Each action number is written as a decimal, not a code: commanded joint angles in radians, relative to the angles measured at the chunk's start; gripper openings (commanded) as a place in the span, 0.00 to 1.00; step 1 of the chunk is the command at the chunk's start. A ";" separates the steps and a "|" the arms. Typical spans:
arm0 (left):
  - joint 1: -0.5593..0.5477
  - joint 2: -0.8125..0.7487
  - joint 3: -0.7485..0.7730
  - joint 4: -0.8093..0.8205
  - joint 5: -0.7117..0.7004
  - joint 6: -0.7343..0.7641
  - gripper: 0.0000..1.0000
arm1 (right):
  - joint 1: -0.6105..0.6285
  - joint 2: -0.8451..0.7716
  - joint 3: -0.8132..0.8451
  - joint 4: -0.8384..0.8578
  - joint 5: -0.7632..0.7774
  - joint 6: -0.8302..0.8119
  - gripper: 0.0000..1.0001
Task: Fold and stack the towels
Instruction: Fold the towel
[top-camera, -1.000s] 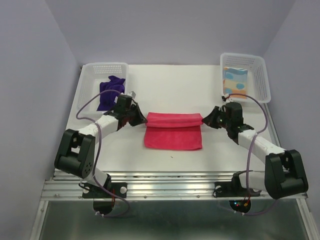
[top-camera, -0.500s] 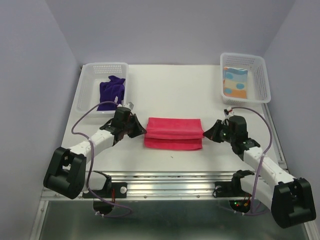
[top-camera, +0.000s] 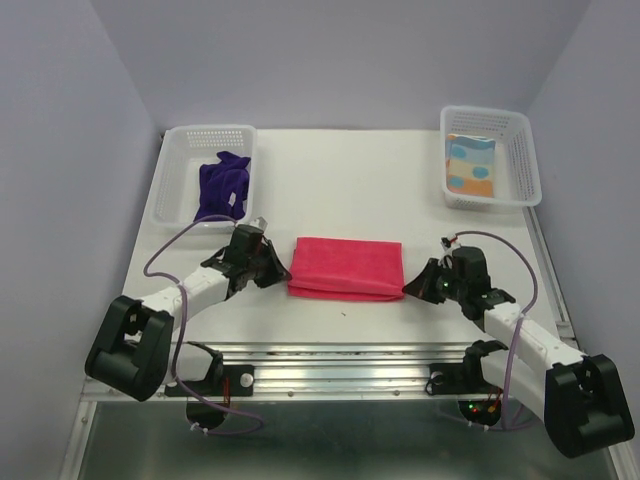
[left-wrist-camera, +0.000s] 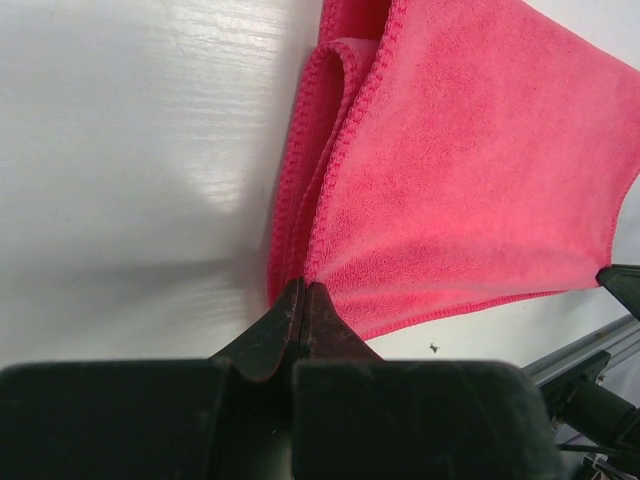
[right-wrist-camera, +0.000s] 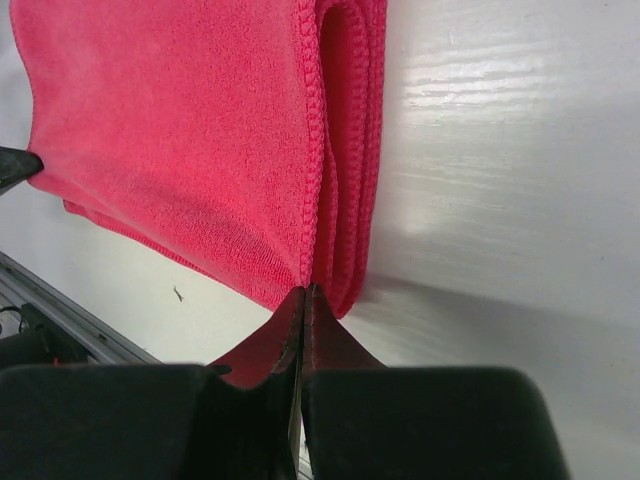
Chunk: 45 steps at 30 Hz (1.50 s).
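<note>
White tabletop (top-camera: 340, 190); pink towel (top-camera: 346, 268) lies folded at its near middle. Left claw (top-camera: 284, 277) and right claw (top-camera: 408, 289) are each pinched shut on a near corner. Looks soft, light, floppy; you hold it by corners.

pink towel (top-camera: 346, 267) folded over, laid flat mid-table (top-camera: 350, 180) toward near edge, top layer pinched at both near corners. purple towel (top-camera: 222, 185) bunched up in left basket (top-camera: 208, 130), far-left corner. blue-orange towel (top-camera: 471, 167) folded flat in right basket (top-camera: 485, 111), far-right corner.
</note>
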 joint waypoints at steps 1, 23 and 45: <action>-0.002 -0.042 -0.018 -0.006 -0.027 0.006 0.00 | 0.016 0.001 -0.030 0.032 -0.018 0.011 0.01; -0.012 -0.262 0.054 -0.180 -0.148 0.004 0.99 | 0.042 0.105 0.189 -0.029 0.151 -0.034 0.67; -0.012 -0.281 0.039 -0.158 -0.167 0.004 0.99 | 0.266 0.472 0.338 -0.076 0.573 -0.019 0.56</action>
